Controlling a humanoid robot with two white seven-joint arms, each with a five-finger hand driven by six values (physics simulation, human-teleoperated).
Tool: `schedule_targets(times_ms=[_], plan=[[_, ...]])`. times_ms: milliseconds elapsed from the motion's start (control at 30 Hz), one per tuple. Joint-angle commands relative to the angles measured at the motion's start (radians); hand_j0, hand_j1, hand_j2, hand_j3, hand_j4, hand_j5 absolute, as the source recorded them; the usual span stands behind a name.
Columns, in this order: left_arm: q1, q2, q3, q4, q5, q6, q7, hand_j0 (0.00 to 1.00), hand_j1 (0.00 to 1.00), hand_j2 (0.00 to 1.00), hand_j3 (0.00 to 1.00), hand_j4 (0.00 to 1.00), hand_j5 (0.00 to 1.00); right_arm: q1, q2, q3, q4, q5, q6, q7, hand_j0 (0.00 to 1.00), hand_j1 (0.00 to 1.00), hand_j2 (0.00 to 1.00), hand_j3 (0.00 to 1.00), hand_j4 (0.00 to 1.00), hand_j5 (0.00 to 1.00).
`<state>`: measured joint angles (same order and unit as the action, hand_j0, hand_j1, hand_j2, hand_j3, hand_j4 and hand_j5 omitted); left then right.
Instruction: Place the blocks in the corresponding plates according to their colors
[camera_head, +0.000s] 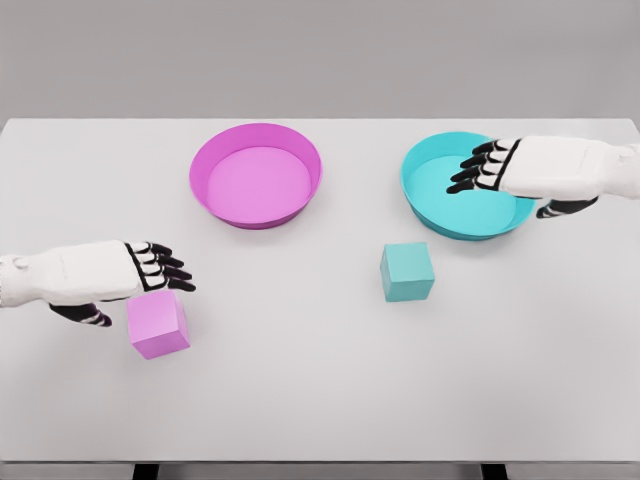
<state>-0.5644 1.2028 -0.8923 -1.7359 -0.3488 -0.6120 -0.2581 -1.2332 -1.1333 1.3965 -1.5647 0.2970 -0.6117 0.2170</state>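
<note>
A pink block (158, 324) lies on the white table at the lower left. My left hand (150, 272) hovers just above and behind it, fingers extended and holding nothing. A teal block (407, 271) sits right of the table's middle. The pink plate (256, 175) stands at the back, left of centre. At the back right is the teal plate (466, 187), and my right hand (492, 168) floats over it with fingers stretched out flat and nothing in them.
The white table (320, 400) reaches to a front edge near the bottom of the view. Two dark table legs show below that edge.
</note>
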Motion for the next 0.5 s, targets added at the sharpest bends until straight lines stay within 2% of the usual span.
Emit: schedule_targets(times_ms=[0,367,467], plan=[[0.0,-0.011,-0.007,-0.022,-0.002,0.001,0.0,1.0,1.0,1.0,1.0,1.0,1.0,0.0,0.017,0.076,-0.035,-0.006,0.001,0.01,1.0,1.0,1.0,1.0,1.0,1.0],[0.02,-0.025,-0.027,-0.021,-0.01,0.001,-0.024,1.0,1.0,1.0,1.0,1.0,1.0,-0.075,0.024,0.078,-0.146,-0.004,0.001,0.012,1.0,1.0,1.0,1.0,1.0,1.0],[0.02,-0.038,-0.027,-0.017,-0.036,0.001,-0.024,1.0,1.0,1.0,1.0,1.0,1.0,-0.077,0.063,0.078,-0.158,-0.004,0.001,0.012,1.0,1.0,1.0,1.0,1.0,1.0]])
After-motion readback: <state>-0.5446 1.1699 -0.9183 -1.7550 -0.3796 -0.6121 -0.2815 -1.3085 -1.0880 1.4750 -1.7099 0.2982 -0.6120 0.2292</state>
